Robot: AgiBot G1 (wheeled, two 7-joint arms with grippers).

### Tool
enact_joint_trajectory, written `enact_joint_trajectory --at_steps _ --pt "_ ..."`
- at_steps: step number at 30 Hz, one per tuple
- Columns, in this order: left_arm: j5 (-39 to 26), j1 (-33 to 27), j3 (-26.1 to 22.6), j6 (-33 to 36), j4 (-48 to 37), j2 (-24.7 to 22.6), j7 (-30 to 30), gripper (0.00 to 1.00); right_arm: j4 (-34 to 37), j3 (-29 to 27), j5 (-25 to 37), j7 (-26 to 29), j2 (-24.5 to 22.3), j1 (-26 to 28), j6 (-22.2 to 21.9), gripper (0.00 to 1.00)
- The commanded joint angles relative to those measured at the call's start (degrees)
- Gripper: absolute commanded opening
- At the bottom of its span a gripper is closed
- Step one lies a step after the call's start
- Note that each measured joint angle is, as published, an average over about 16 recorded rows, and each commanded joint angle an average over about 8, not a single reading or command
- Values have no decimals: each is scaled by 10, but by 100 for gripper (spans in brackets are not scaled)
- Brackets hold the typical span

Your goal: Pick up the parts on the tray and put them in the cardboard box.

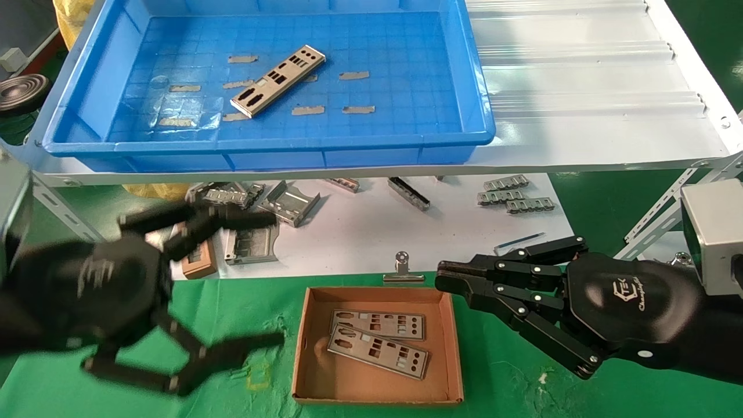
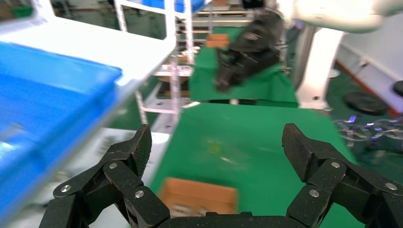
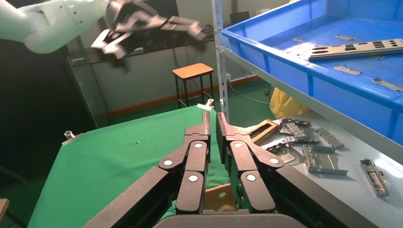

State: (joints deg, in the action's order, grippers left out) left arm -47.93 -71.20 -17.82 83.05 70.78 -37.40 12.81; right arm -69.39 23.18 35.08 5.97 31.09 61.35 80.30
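In the head view the tray point(image 1: 482, 125) filled the upper left and centre of the frame, resting on a pale shelf point(image 1: 586, 87). One of the parts point(image 1: 278, 80) lay diagonally on its gridded floor, among short strips of grey tape point(image 1: 354, 75). At the bottom centre sat the cardboard box point(image 1: 302, 348) on the green cloth point(image 1: 511, 383), and two more plates point(image 1: 378, 339) lay inside it, one overlapping the other. A metal binder clip point(image 1: 402, 269) rested just beyond the box's far wall.

The left gripper point(image 1: 278, 278) hung at the lower left of the frame, beside the box, its fingers spread wide and holding nothing; the left wrist view showed the same wide gap between the two fingertips point(image 2: 297, 142), with the box point(image 2: 199, 195) below. The right gripper point(image 1: 444, 277) sat at the lower right, near the box's far right corner, its fingers pressed together and empty, as the right wrist view confirmed point(image 3: 212, 124).

On the white table point(image 1: 360, 238) in the middle of the frame lay bent grey brackets point(image 1: 289, 203), small linked metal strips point(image 1: 515, 194) and a narrow brown frame point(image 1: 199, 260).
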Motion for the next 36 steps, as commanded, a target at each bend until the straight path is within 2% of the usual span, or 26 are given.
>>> enact_joint_trajectory --at_steps 1,6,13,19,24,25,32,33,36 --pt "-15 -28 -4 -9 0 -4 10 100 0 0 0 0 0 0 0 0" --pt "-102 -138 -40 -29 -96 -55 13 100 0 0 0 0 0 0 0 0" --pt "-211 -279 -93 -59 -305 -153 -16 100 0 0 0 0 0 0 0 0" --pt "-265 -352 -119 -106 -459 -223 -59 100 0 0 0 0 0 0 0 0" --pt "-291 -386 -129 -164 -547 -265 -86 100 0 0 0 0 0 0 0 0" --pt "-294 -390 -130 -176 -560 -273 -90 100 0 0 0 0 0 0 0 5" --pt "-308 -404 -136 -228 -623 -314 -109 100 0 0 0 0 0 0 0 92" --pt "-308 -405 -137 -231 -629 -318 -112 100 0 0 0 0 0 0 0 100" --pt "-308 -409 -136 -237 -643 -325 -120 100 0 0 0 0 0 0 0 100"
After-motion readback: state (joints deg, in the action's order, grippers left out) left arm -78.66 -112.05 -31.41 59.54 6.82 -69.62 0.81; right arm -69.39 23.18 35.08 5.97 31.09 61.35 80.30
